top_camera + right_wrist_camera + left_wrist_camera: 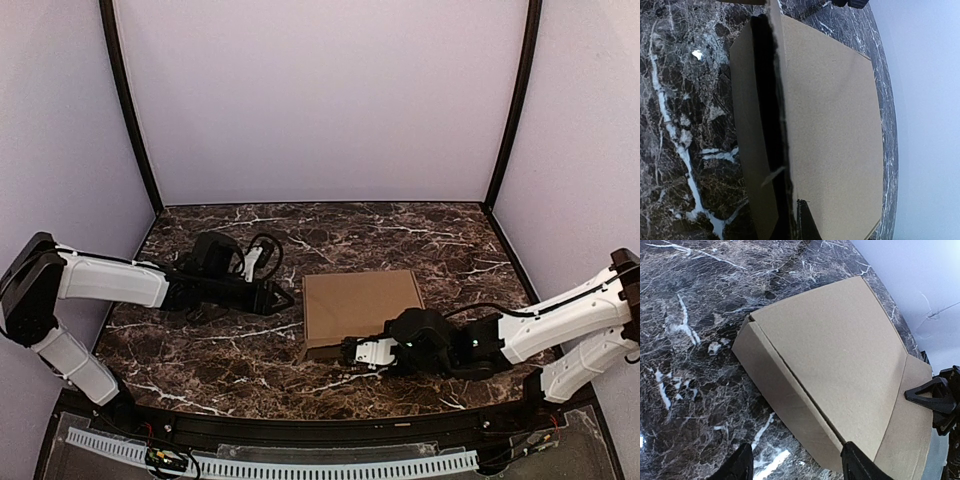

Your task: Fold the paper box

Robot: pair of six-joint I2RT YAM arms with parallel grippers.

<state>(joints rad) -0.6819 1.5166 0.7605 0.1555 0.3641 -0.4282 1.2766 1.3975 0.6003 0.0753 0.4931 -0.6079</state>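
Left arm (pixel 110 280) is reaching from frame left, left gripper (pixel 286 296) gaping; right arm (pixel 560 315) is stretching from lower right, right gripper (pixel 349 352) pinching closed.

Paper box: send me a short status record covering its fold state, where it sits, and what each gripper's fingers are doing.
box state: paper box folded into a shallow rectangle, lying flat on the marble table
near edge: dark gap shows between lid and front wall, so not fully closed
left gripper: fingers open, beside the box's left side, apart from it
right gripper: fingers shut, at the box's near edge; cannot tell whether they pinch cardboard
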